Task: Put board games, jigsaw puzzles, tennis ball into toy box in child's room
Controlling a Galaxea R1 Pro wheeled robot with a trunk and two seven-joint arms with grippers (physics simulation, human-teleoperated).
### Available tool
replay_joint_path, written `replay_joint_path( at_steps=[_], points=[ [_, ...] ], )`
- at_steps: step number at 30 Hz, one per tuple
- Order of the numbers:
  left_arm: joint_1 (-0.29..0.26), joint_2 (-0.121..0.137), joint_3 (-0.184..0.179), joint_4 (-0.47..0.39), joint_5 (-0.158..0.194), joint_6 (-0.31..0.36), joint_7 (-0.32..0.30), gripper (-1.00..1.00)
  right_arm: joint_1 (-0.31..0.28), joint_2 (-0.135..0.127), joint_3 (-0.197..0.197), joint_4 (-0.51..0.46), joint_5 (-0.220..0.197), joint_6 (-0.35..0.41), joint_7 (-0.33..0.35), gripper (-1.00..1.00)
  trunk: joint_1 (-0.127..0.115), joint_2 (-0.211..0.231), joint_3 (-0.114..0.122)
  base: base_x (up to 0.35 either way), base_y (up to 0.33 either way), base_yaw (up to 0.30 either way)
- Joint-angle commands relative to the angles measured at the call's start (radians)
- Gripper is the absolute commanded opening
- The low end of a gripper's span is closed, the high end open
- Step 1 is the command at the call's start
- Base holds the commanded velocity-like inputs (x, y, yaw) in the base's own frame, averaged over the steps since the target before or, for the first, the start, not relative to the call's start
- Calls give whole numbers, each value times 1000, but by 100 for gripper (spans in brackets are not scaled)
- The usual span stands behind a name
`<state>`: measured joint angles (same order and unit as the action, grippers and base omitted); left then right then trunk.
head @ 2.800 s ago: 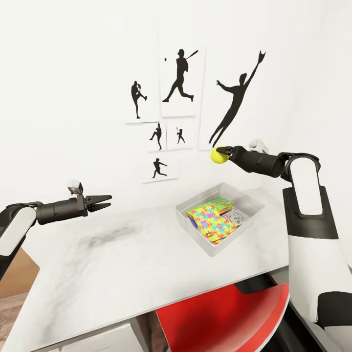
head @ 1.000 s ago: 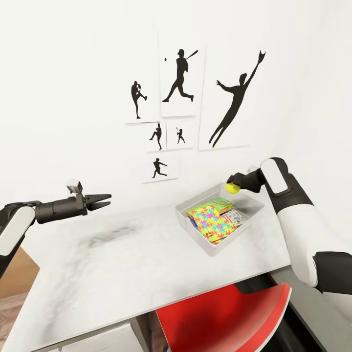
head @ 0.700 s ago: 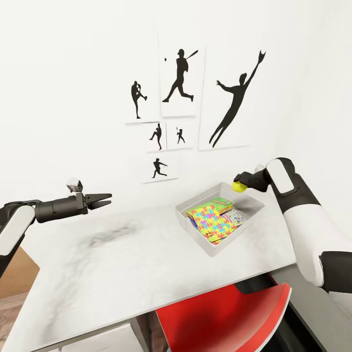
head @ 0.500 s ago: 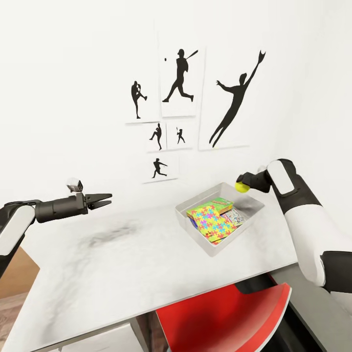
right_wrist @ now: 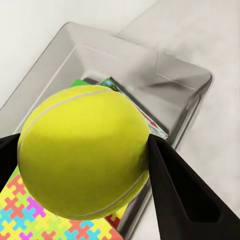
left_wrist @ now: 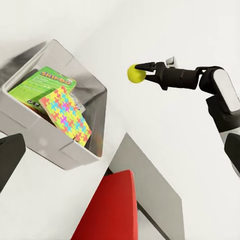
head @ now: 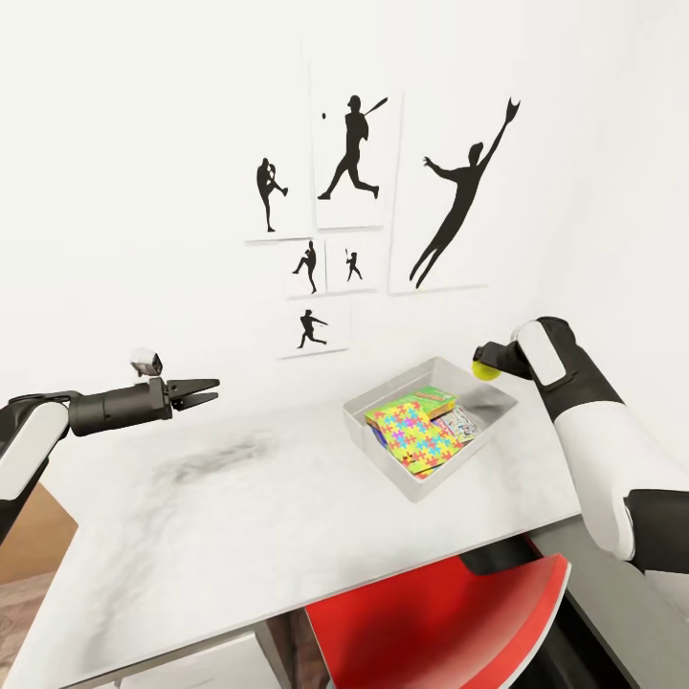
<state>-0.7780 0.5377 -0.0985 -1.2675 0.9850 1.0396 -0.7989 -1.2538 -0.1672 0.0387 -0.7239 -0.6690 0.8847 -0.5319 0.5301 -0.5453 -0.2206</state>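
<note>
White wall fills the background, hung with black baseball-player silhouette pictures [head: 356, 153], and below them I see the table [head: 239, 517] with its pale marbled top. On it, toward my right side, sits the toy box [head: 407, 483], a shallow grey bin with sloping walls. Inside it a jigsaw puzzle [head: 413, 433] of yellow, green, red and blue pieces lies on top, tilted, with the green Skip-Bo board game [head: 433, 396] showing behind it and another printed box [head: 461, 421] just beside that.

My right gripper [head: 490, 365] is clamped on the tennis ball [head: 487, 368]; the right wrist view shows the ball [right_wrist: 85, 152] pinched between the two black fingers [right_wrist: 177, 185], held in the air over the far end of the bin with the bin's contents visible beneath it. From the left wrist camera I see the same ball [left_wrist: 135, 73] at the tip of the right arm, clear of the bin's rim [left_wrist: 65, 50].

My left gripper [head: 199, 393] hangs above the table's left part, well apart from the bin, its fingers spread open with nothing between them.

A red chair seat [head: 440, 622] sits under the near table edge.
</note>
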Motion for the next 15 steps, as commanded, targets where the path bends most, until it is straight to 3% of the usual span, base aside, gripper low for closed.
replay_joint_path(
  at_steps=[1,8,15],
  points=[
    [-1,1,-1,0,0,3,-3,100,-1,0,4,0,-13,-1,-12,-100,0,-2,-2,0,0,0],
    [-1,4,0,-5,2,6,-8,100,-2,5,8,55,-8,-54,-11,-100,0,-2,-7,0,0,0],
    [-3,9,2,-37,3,8,-117,100,-2,8,9,126,-3,-87,-10,-100,0,-2,-17,0,0,0]
  ],
)
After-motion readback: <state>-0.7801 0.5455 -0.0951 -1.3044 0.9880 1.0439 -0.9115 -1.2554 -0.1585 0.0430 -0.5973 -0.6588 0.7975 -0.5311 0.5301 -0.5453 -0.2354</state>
